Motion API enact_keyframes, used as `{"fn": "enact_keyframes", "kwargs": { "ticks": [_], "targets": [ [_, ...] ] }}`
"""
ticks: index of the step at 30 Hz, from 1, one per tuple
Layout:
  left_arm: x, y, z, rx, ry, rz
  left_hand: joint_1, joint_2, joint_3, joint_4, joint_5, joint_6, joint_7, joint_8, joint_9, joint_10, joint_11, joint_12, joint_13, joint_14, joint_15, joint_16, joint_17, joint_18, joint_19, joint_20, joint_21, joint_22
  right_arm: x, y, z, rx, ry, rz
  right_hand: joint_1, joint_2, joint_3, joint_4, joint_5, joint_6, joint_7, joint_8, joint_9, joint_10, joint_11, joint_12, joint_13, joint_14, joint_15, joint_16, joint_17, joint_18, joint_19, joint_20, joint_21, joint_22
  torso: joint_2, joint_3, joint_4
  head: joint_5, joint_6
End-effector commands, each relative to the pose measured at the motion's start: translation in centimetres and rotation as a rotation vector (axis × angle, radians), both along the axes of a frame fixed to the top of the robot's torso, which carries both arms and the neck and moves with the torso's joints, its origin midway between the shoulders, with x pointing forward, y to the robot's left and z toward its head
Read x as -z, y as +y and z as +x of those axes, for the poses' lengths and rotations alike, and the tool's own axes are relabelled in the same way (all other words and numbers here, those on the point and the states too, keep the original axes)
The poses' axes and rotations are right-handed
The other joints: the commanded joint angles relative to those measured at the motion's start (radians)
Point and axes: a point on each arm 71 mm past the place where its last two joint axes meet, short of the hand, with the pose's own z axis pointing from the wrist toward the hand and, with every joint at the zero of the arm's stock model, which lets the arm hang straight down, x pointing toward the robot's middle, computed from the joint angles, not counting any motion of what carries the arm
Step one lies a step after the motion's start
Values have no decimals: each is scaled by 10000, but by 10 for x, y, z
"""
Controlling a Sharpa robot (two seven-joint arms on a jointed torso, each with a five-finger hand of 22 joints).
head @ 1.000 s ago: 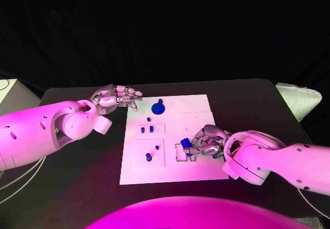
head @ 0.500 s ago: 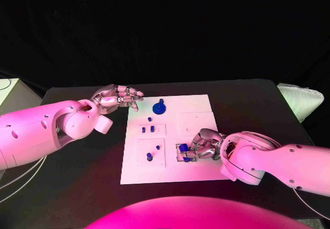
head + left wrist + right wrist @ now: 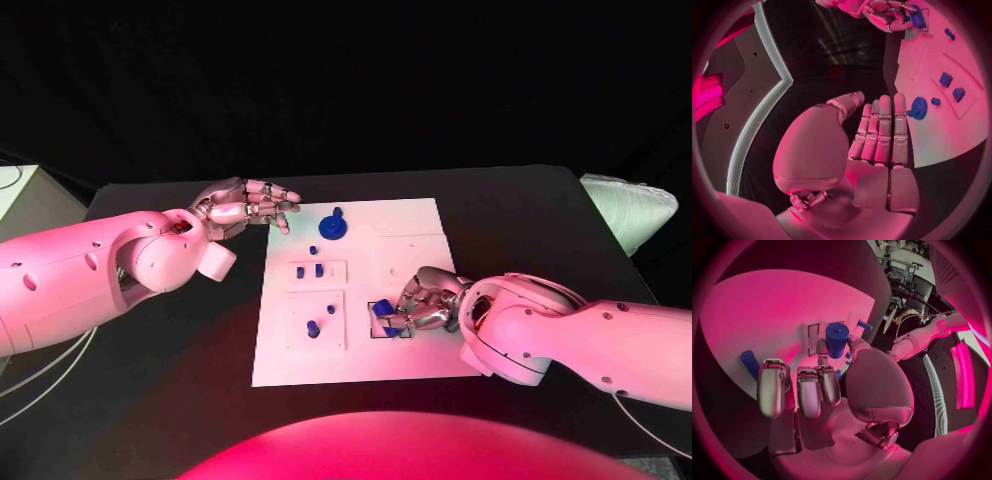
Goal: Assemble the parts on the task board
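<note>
Right hand (image 3: 427, 305) pinches a blue cylinder part (image 3: 836, 338) right over a square slot on the task board (image 3: 418, 222). If it's tilted it could jam or slip. Left hand (image 3: 248, 205) hovers open, holding nothing, at the board's far corner.

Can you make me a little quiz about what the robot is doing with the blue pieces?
1. True or false: the right hand holds a blue cylinder in its fingers.
2. Which is the left hand doing? A) pressing the round blue part B) hovering at the far left corner of the task board, holding nothing C) lifting the board
3. Fill in: the right hand is over the board's ____ edge, near or far?

Key: 1 true. 2 B. 3 near.
</note>
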Motion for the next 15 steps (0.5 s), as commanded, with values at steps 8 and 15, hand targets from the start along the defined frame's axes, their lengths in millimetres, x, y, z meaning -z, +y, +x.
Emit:
{"fn": "enact_keyframes", "kwargs": {
  "ticks": [8, 15],
  "targets": [
    [-1, -2, -1, 164, 18, -129, -11, 59, -43, -10, 59, 44, 27, -25, -19, 14, 25, -70, -18, 38, -8, -68, 15, 129, 74, 5, -57, -15, -2, 3, 3, 171, -659, 60, -463, 66, 2, -6, 313, 238, -274, 107, 37, 432, -76, 53, 1733, 1048, -92, 94, 2585, -129, 731, -86, 158, 2196, 7, -5, 11, -29, 2],
    [-1, -1, -1, 157, 23, -122, -11, 59, -43, -10, 59, 44, 27, -25, -19, 14, 25, -70, -18, 38, -8, -68, 15, 129, 74, 5, -57, -15, -1, 7, 3, -44, -578, 33, -732, 22, -140, -7, 121, 225, -281, 162, 52, 428, -80, 24, 1732, 1051, -96, 101, 2599, -131, 731, -92, 172, 2199, 4, -13, 3, -43, 2]
  ]
}}
